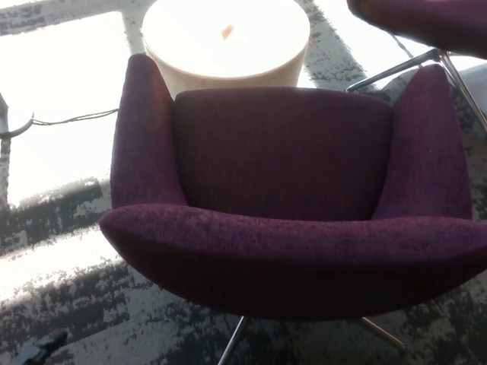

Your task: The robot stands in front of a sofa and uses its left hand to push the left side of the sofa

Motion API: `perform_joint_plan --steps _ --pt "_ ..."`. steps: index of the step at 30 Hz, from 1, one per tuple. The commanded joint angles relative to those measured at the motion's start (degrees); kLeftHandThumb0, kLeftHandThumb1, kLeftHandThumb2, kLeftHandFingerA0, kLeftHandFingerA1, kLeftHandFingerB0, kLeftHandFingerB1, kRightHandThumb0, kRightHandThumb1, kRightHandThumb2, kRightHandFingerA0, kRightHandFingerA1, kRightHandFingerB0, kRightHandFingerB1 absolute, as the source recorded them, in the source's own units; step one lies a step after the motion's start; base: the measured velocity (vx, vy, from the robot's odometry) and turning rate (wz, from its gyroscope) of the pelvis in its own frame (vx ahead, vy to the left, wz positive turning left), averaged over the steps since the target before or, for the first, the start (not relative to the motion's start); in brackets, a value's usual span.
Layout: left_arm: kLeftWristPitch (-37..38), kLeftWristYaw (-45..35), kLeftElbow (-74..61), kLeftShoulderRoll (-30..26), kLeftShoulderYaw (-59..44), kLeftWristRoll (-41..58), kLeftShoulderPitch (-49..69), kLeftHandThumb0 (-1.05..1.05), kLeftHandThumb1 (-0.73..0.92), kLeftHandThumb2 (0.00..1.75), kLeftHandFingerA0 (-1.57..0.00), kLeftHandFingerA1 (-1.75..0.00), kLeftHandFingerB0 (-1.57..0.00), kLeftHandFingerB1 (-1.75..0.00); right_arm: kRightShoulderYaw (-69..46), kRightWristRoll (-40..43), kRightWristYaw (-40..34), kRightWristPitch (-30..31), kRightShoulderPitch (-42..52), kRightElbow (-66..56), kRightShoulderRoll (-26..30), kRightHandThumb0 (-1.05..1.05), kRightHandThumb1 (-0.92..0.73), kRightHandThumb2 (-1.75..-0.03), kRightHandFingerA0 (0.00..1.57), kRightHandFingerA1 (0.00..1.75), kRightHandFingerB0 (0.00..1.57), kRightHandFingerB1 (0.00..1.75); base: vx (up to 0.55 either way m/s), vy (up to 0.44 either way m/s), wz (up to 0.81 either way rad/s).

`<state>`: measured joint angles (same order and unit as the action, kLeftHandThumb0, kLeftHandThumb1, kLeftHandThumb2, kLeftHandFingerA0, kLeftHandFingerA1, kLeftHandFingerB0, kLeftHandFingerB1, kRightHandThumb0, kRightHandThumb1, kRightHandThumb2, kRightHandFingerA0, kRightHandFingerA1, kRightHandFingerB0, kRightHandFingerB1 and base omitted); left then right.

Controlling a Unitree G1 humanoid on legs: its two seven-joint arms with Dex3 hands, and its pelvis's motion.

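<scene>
A dark purple sofa chair [281, 152] fills the middle of the head view, seen from behind its curved backrest [289, 258]. Its left armrest [141, 137] rises on the picture's left. A small black part of my left hand [39, 347] pokes in at the bottom left corner, low over the carpet. It is well apart from the sofa's left side, and too little of it shows to tell its state. My right hand is out of sight.
A round white side table [225, 38] stands just beyond the sofa. Another purple chair [426, 19] on metal legs [396, 68] sits at the top right. A thin cable [76, 118] runs across the bright floor on the left. The sofa's own metal legs [232, 342] show below.
</scene>
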<state>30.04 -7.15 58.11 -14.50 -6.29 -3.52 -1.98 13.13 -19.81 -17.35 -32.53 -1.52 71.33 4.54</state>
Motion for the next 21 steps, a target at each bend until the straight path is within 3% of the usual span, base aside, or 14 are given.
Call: perform_joint_plan --steps 1,2,6,7,8,9,10,15,16,18,19,20,21 --pt "-1.7 -7.1 -6.2 -3.0 -4.5 7.6 -6.7 -0.75 0.92 0.68 -0.21 -0.34 -0.15 -0.3 0.2 -1.0 -2.4 -3.2 -0.3 1.2 0.8 -0.62 -0.85 -0.66 0.46 0.39 0.46 0.38 0.0 0.0 0.0" --pt "-2.3 -7.2 -6.7 -3.2 -4.8 7.6 -7.4 -0.36 0.54 1.11 0.0 -0.48 0.0 -0.48 0.2 -1.1 -2.6 -3.3 -0.2 1.3 0.8 -0.62 -0.85 -0.66 0.46 0.39 0.47 0.38 0.0 0.0 0.0" --pt "-5.0 -6.4 -7.8 -4.3 -4.7 5.9 -9.7 -0.36 0.54 1.12 0.0 -0.48 0.0 -0.47 0.2 -1.1 -2.8 -3.5 -0.3 1.6 0.7 -0.62 -0.85 -0.66 0.45 0.39 0.47 0.38 0.0 0.0 0.0" --pt "-6.1 -5.8 -9.3 -5.2 -3.9 4.5 -11.1 -0.8 0.92 0.75 -0.21 -0.36 -0.14 -0.31 0.3 -1.3 -3.2 -3.8 0.1 1.7 0.7 -0.61 -0.84 -0.66 0.46 0.4 0.47 0.38 0.0 0.0 0.0" --pt "-7.8 -5.6 -9.9 -5.8 -3.4 3.9 -12.8 -0.82 0.79 1.03 -0.16 -0.44 -0.12 -0.41 0.5 -1.5 -3.6 -3.6 0.2 1.7 0.7 -0.6 -0.83 -0.66 0.46 0.39 0.46 0.37 0.0 0.0 0.0" --pt "-8.5 -5.7 -10.1 -5.9 -3.3 3.9 -13.3 -0.82 0.79 1.03 -0.16 -0.44 -0.12 -0.41 0.6 -1.6 -3.7 -3.4 0.2 1.8 0.7 -0.6 -0.83 -0.66 0.46 0.39 0.46 0.37 0.0 0.0 0.0" --pt "-9.8 -6.4 -10.1 -6.1 -3.1 4.1 -14.5 -0.36 0.53 1.12 0.0 -0.48 0.0 -0.48 0.8 -1.9 -4.1 -3.4 0.3 1.8 0.6 -0.56 -0.67 -1.05 0.39 0.56 0.37 0.53 0.0 0.0 0.0" --pt "-12.8 -7.6 -7.8 -7.3 -1.5 3.3 -19.6 -0.36 0.54 1.12 0.0 -0.48 0.0 -0.48 1.6 -2.3 -5.0 -3.6 0.4 1.8 0.5 -0.59 -0.7 -1.08 0.37 0.55 0.35 0.52 0.0 0.0 0.0" --pt "-13.5 -7.9 -6.7 -7.6 -0.9 2.8 -21.2 -0.8 0.79 1.13 -0.17 -0.49 0.0 -0.37 1.6 -2.2 -4.9 -3.8 0.4 1.9 0.5 -0.61 -0.85 -0.65 0.49 0.41 0.48 0.4 0.0 0.0 0.0" --pt "-14.6 -8.4 -4.8 -8.2 0.1 2.3 -23.7 -0.8 0.79 1.13 -0.17 -0.49 0.0 -0.37 1.5 -2.0 -4.8 -4.1 0.4 1.9 0.4 -0.61 -0.85 -0.65 0.49 0.41 0.48 0.4 0.0 0.0 0.0" --pt "-15.7 -8.3 -3.5 -8.4 0.7 1.9 -25.9 -0.78 0.77 1.12 -0.15 -0.48 0.0 -0.38 1.5 -2.1 -4.7 -4.0 0.3 2.0 0.6 -0.62 -0.71 -1.06 0.42 0.56 0.38 0.53 0.0 0.0 0.0" --pt "-15.8 -8.1 -2.2 -8.7 1.6 1.0 -27.6 -0.36 0.54 1.13 0.0 -0.48 0.0 -0.47 1.6 -2.1 -4.8 -4.0 0.2 2.0 0.6 -0.61 -0.84 -0.66 0.48 0.4 0.49 0.39 0.0 0.0 0.0" --pt "-15.1 -7.7 -0.8 -9.1 2.6 0.0 -29.0 -0.36 0.54 1.13 0.0 -0.48 0.0 -0.47 1.6 -2.2 -4.9 -4.1 0.2 2.0 0.6 -0.61 -0.84 -0.66 0.48 0.4 0.49 0.39 0.0 0.0 0.0"
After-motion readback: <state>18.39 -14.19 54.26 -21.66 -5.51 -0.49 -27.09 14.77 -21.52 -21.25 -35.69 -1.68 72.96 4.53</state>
